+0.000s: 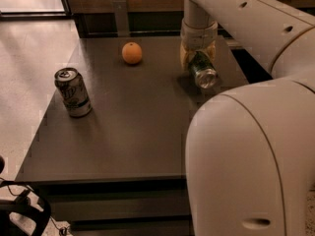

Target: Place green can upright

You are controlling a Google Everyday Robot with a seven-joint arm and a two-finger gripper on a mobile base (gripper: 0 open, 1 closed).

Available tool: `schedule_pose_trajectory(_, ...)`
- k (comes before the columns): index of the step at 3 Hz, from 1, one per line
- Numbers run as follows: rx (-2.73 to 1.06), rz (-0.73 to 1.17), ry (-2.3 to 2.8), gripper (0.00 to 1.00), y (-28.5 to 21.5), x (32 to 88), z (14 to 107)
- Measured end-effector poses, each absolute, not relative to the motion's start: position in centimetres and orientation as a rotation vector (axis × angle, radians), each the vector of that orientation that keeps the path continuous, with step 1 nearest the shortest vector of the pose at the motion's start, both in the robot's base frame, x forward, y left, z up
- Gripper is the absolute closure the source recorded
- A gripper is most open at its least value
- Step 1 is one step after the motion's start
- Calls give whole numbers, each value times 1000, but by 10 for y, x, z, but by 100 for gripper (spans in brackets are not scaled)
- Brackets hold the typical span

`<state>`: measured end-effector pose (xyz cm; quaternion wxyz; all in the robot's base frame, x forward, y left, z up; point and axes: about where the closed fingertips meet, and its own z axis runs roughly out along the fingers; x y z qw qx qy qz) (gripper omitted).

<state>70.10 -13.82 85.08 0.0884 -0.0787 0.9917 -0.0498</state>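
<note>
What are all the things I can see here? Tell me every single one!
green can: one, dark green with a silver end, tilted in the tool, at the table's far right.
pale can: one, white and green, upright on the table's left side.
orange: one, orange, far middle of the table.
table: one, dark grey, centre of view.
black object: one, bottom left corner; cannot tell what it is.
arm: one, white, fills the right side.
tool: one, yellowish, shut around the green can.
</note>
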Motion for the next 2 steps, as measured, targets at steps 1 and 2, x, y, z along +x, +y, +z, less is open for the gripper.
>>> schedule_pose_trajectory(1,-217,-97,2833,100,-156,710,884)
schedule_pose_trajectory(2,-255,10,2709,100,-167,715,911)
